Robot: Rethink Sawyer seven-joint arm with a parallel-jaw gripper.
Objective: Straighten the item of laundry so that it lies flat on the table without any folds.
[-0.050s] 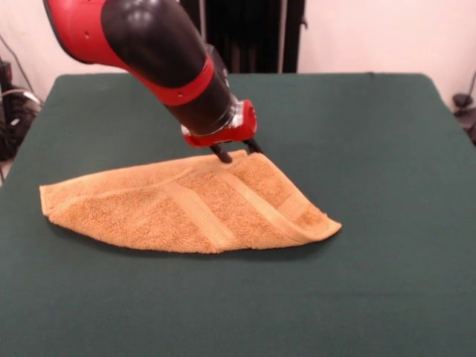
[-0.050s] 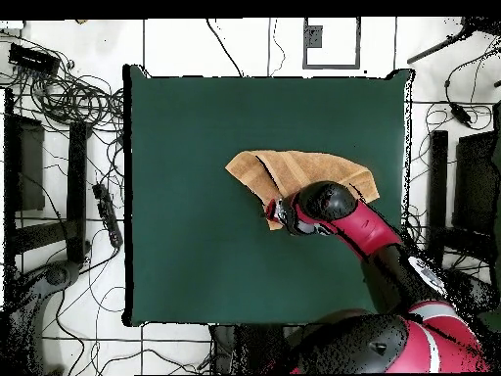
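Gripper tips sit at the far edge of the towel, where two dark fingers come down from the red wrist collar and touch the cloth at its highest point. A small gap shows between the two fingers, and a bit of the towel's edge appears to lie in that gap, so the gripper looks to be pinching the cloth there. In the overhead view the arm covers the gripper's tips and one end of the towel.

The golden-orange towel lies on the dark green surface, roughly in the middle. It is folded over on itself into a long, tapering shape with pale woven bands running slantwise across its top layer. One pointed corner lies flat toward the front view's right.
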